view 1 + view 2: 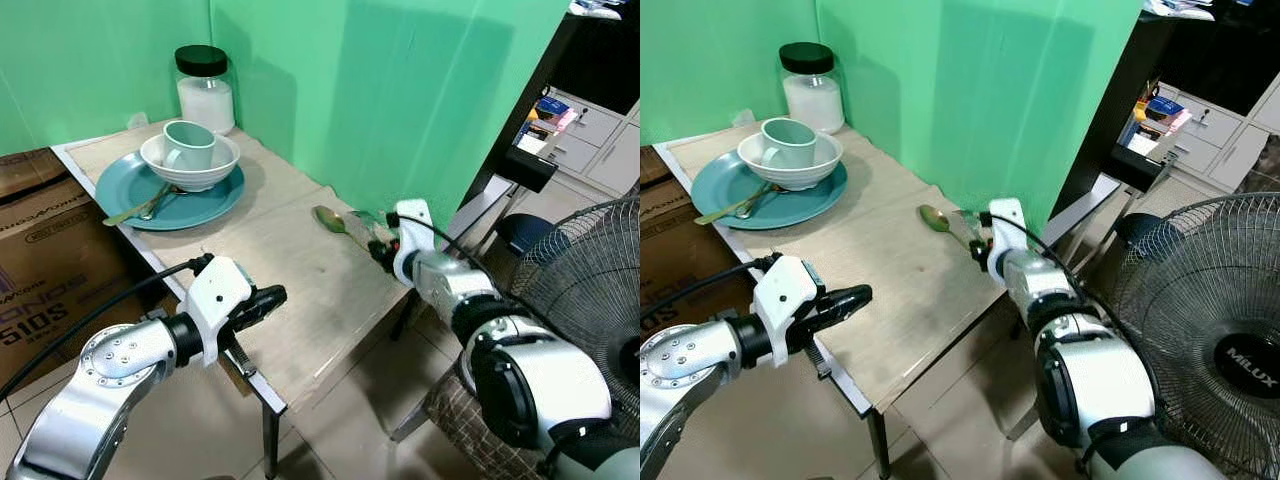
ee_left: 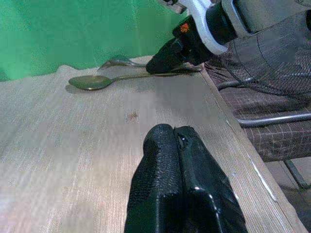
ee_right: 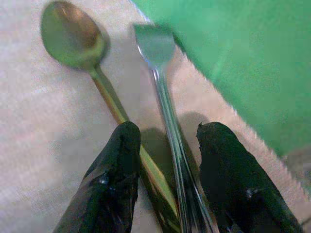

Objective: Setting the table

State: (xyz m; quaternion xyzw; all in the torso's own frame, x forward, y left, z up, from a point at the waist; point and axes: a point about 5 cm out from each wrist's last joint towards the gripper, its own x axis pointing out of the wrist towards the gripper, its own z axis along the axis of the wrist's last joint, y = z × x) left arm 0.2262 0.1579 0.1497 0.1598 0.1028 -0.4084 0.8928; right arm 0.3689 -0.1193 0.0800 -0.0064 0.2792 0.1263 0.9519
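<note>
The spoon (image 3: 73, 36) and fork (image 3: 155, 48) lie on the table (image 1: 300, 260) between the open fingers of the right gripper (image 3: 167, 150); the left gripper (image 2: 182, 170) is closed and empty; the plate (image 1: 215, 205) stack on the far left is not yet laid out.

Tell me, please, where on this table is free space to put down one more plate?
The middle of the table is bare, between the teal plate and the spoon, up to the left gripper. The far corner is crowded by plate, bowl, cup and jar. The right gripper straddles spoon and fork beside the green wall.

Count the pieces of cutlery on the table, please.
4, perhaps more hidden: a gold spoon and silver fork between the right hand's fingers; two utensils on the teal plate.
</note>
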